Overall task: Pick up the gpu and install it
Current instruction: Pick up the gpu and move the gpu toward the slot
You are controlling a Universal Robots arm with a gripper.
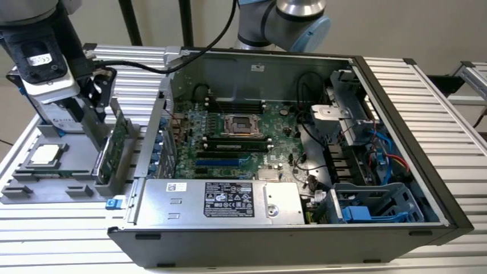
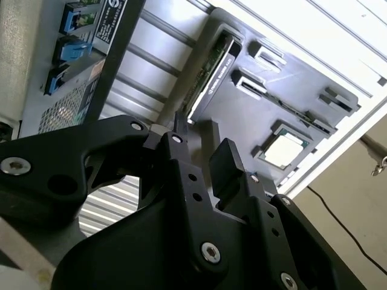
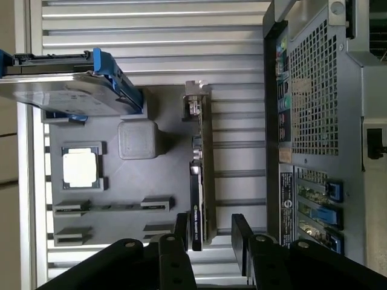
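The open gripper [image 3: 211, 234] straddles the gpu [image 3: 201, 169], kept on edge for clamping by a tray [image 1: 45, 192] at 9 o'clock of the case [image 1: 251, 252], exterior view.

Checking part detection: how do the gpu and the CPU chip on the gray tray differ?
The gpu stands on edge; the CPU chip lies flat. The gpu is long and thin; the CPU chip is small, square, silver. Both sit on the gray tray.
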